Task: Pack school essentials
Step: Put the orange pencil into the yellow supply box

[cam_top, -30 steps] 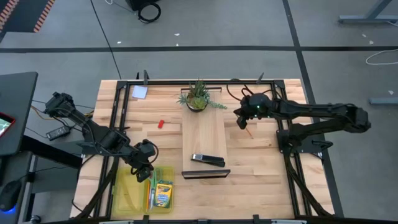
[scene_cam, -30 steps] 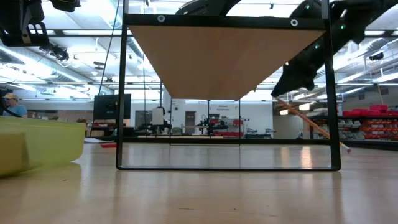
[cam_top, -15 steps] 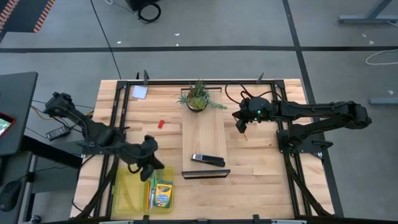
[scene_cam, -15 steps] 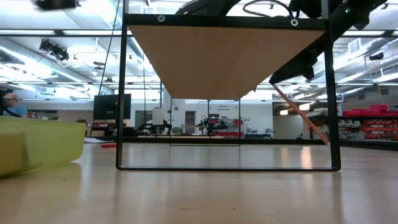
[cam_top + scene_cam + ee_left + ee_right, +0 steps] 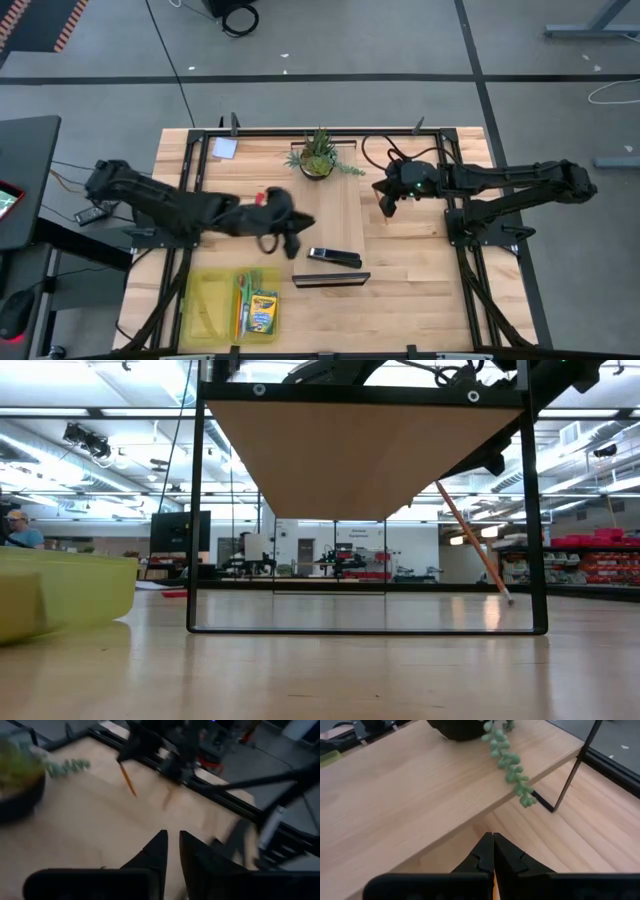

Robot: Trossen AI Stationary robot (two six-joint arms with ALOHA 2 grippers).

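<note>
My right gripper [image 5: 385, 205] hangs beside the wooden shelf's [image 5: 328, 225] right edge, shut on the thin pencil [image 5: 470, 540]. My left gripper [image 5: 303, 224] reaches over the shelf's left edge, pointing toward the right arm. A narrow gap shows between its fingers [image 5: 172, 837], with nothing in it. The yellow-green bin [image 5: 200, 310] at the near left holds the crayon box [image 5: 262, 312] and an orange pen [image 5: 243, 312]. The tiny red eraser [image 5: 261, 197] lies beside the left arm. The pale note pad [image 5: 225, 148] lies at the far left. My right gripper pinches the pencil's upper end [image 5: 445, 492] between its two fingers, coming from above at a slant. The pencil hangs below the fingers, tilted, with its lower tip [image 5: 507, 598] toward the table's right. In the left wrist view the pencil [image 5: 127, 777] hangs apart from its shadow.
A potted plant [image 5: 318, 158] stands at the shelf's far end, one trailing stem [image 5: 512, 767] over the edge. A black bar-shaped object [image 5: 333, 257] lies on the shelf's near end. Black frame rails [image 5: 455, 215] run along the table's sides. A person [image 5: 15, 530] sits far off.
My left gripper has left the bin, risen and swept toward the table's middle, turning from pointing down to a marked slant, and now reaches over the shelf. My right gripper has drifted slightly up and toward the shelf; the pencil has swung to hang steeper.
</note>
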